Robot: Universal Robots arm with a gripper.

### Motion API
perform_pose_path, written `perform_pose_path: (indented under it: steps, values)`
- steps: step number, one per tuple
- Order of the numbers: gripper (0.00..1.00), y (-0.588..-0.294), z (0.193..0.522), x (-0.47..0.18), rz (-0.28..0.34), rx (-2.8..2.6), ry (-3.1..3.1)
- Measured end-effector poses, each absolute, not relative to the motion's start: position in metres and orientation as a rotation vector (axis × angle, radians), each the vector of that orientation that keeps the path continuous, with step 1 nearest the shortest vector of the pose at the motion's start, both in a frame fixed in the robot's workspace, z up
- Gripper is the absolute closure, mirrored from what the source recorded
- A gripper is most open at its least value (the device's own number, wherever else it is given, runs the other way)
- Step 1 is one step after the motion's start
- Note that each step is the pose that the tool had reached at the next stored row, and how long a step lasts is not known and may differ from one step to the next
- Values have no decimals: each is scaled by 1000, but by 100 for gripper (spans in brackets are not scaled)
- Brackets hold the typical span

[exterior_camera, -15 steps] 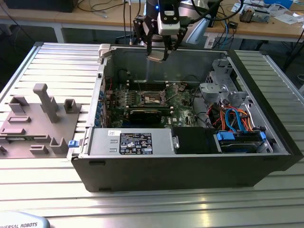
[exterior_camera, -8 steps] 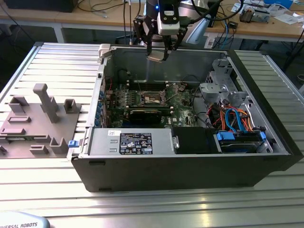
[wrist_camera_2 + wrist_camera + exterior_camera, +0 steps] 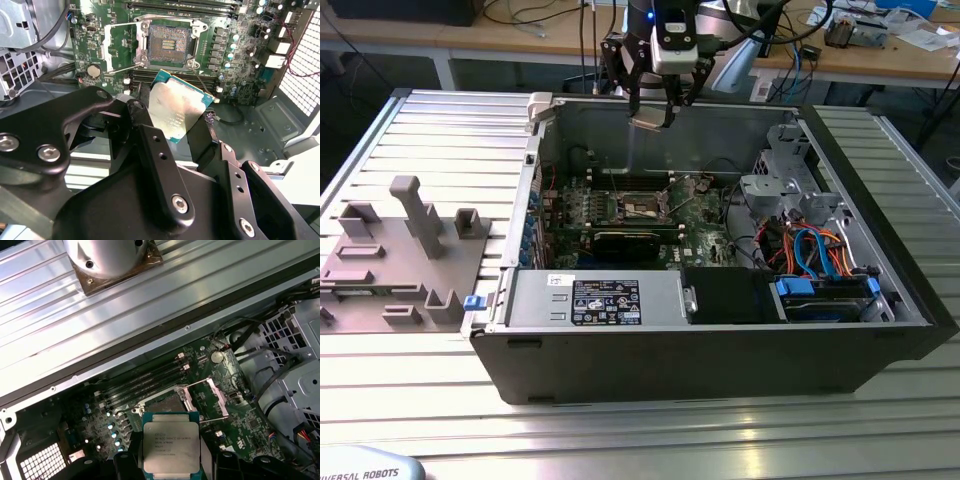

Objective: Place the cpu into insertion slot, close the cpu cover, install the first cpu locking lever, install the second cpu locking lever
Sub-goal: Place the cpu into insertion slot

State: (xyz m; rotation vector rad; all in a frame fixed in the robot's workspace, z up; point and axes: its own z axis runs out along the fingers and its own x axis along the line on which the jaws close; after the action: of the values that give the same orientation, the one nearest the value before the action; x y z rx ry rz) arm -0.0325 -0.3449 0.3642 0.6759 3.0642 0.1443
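Second wrist view: hand (image 3: 175, 120) pinches cpu (image 3: 180, 102) edges, clear above open insertion slot (image 3: 169, 44).

Second wrist view: one corner of cpu (image 3: 177, 107) hidden behind gripper (image 3: 172, 122) fingers (image 3: 155, 150). First wrist view: gripper cut off by picture's edge; part of insertion slot (image 3: 161, 402) hidden behind cpu. Exterior view: insertion slot's inside too small to make out; arm (image 3: 670, 20) above gripper cut off at picture's edge.

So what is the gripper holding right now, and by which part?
The gripper holds the cpu, clamped by two opposite edges between its fingers; the insertion slot is empty.
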Motion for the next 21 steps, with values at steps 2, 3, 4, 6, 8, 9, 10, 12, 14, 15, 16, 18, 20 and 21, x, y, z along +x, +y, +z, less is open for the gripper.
perform_pose_path:
  steps: [2,3,4,6,8,9,10,12,14,15,16,18,20,21]
  values:
    - [46,-345,364,-32,144,678,3064]
    - [46,-345,364,-32,144,679,3063]
    - [46,-345,364,-32,144,680,3063]
    - [46,-345,364,-32,144,682,3063]
    - [46,-345,364,-32,144,686,3062]
    - [46,-345,364,-32,144,688,3061]
    - [46,-345,364,-32,144,690,3061]
    - [46,-345,364,-32,144,692,3060]
    - [46,-345,364,-32,144,695,3059]
    - [46,-345,364,-32,144,696,3059]
    - [46,-345,364,-32,144,698,3059]
    - [46,-345,364,-32,144,702,3058]
    - [46,-345,364,-32,144,705,3057]
    - [46,-345,364,-32,144,706,3056]
